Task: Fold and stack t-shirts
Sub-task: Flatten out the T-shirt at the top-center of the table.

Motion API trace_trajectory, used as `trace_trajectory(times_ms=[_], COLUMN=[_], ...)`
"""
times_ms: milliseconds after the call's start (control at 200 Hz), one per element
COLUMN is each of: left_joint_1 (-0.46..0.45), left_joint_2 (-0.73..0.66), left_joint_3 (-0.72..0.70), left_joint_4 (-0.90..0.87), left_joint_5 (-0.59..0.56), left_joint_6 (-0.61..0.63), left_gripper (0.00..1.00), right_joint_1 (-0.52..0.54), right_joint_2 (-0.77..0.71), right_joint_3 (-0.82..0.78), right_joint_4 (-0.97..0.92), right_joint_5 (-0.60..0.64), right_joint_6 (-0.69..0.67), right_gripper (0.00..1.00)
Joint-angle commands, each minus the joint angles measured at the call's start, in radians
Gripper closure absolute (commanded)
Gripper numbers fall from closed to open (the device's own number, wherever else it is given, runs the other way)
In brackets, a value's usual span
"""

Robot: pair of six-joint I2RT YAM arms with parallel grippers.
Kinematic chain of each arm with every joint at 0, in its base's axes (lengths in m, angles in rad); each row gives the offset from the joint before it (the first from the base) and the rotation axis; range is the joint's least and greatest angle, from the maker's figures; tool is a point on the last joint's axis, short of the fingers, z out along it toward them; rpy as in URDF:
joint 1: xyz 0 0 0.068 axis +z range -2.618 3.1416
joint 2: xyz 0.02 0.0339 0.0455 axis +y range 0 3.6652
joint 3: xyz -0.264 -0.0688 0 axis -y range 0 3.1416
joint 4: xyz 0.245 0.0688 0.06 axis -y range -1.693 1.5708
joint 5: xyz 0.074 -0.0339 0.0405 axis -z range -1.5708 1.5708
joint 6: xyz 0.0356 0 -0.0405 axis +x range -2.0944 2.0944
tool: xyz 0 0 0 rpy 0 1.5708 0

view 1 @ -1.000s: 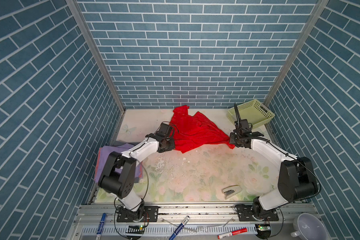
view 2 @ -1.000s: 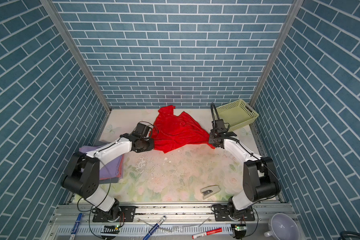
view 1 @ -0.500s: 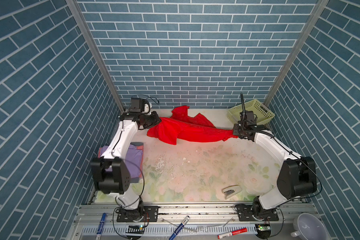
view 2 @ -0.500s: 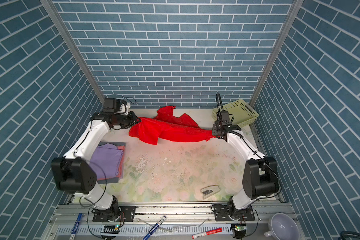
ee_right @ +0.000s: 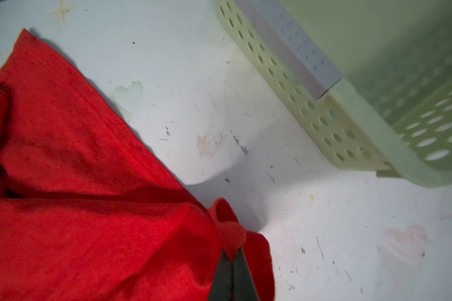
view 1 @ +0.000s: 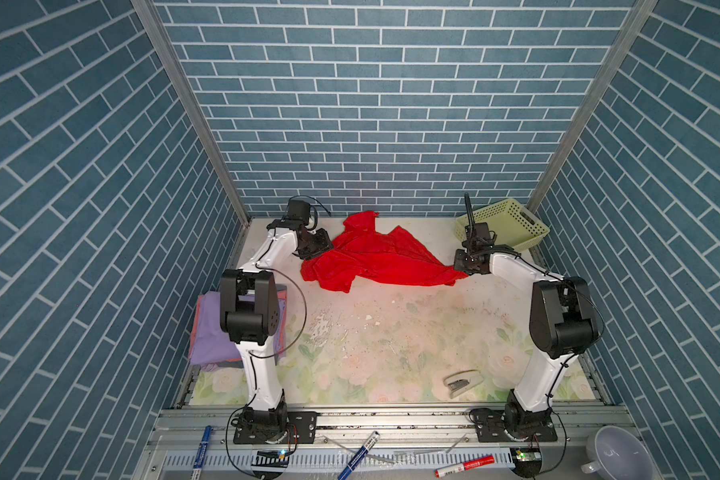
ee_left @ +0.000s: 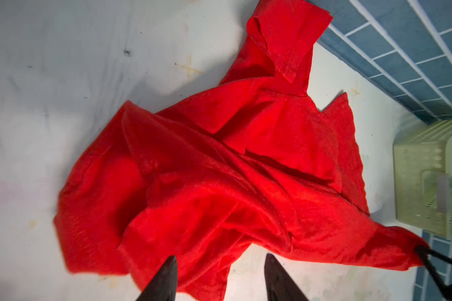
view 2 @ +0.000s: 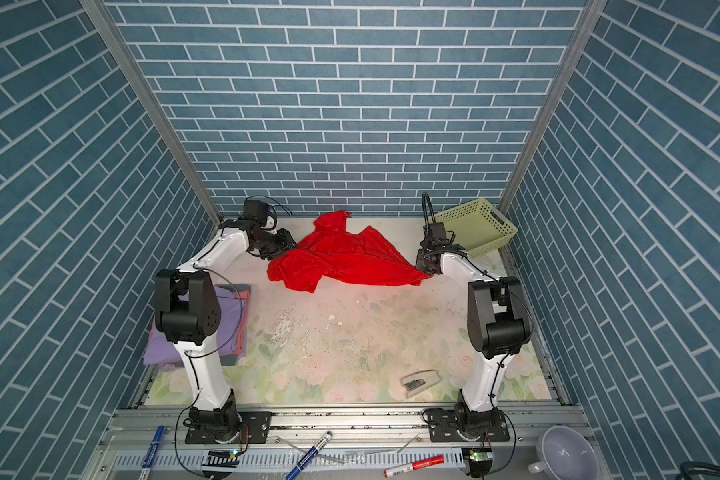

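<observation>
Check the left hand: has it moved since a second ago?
Yes. The left hand has moved toward the back brick wall, and its jaws now stand open at the edge of the red t-shirt.

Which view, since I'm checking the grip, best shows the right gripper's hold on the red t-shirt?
Right wrist view: the right gripper is shut on a bunched corner of the red t-shirt, close up. Both top views show it small; the left wrist view, just its tip.
</observation>
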Motion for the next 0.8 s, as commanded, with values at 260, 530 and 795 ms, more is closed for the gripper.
trace_trajectory(times_ms=[260, 530, 795], left_joint_1=[-0.011, -0.011, -0.011], left_joint_2=[-0.076, 0.031, 0.071], left_joint_3=[-0.219, -0.192, -0.195], left_joint_4=[0.114, 0.143, 0.165], left_joint_5=[-0.155, -0.178, -0.226], left_joint_6=[0.048, 0.034, 0.023], left_gripper=[0.47, 0.52, 0.59], right_joint_1=[-0.006, -0.006, -0.005], right_joint_2=[-0.056, -0.079, -0.08], right_joint_3=[0.037, 0.013, 0.018], right_joint_4=[-0.057, -0.062, -0.057], right_joint_5=[-0.025, -0.018, -0.018], right_joint_6=[0.033, 0.052, 0.063], right_gripper=[1.0, 1.0, 1.0])
